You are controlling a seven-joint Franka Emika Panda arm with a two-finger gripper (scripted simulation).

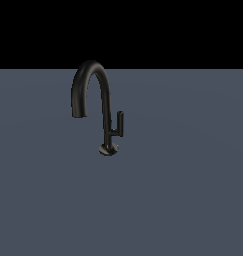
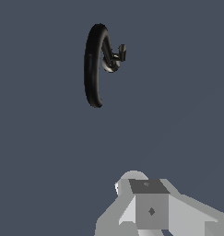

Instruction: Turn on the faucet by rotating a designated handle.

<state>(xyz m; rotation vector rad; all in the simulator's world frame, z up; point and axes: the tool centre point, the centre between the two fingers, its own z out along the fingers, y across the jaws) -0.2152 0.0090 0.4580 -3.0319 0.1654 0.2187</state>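
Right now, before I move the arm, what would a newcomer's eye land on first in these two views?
The slim glossy black gooseneck faucet stands alone on the flat grey-blue surface, its spout arching towards the exterior view's left. Next comes the short thin black L-shaped handle, joined to the stem on the exterior view's right, its bar upright. In the wrist view, the grey gripper sits well short of the faucet, touching nothing.

Nothing to read here: no lettering, label, brand, number or sign shows in either view. The faucet (image 1: 100, 100) is plain glossy black, its handle (image 1: 119, 123) just as bare, and the table (image 1: 193, 200) is a flat unmarked grey-blue. In the wrist view the grey block of the arm carries only a small dark diamond shape, which is not a legible character.
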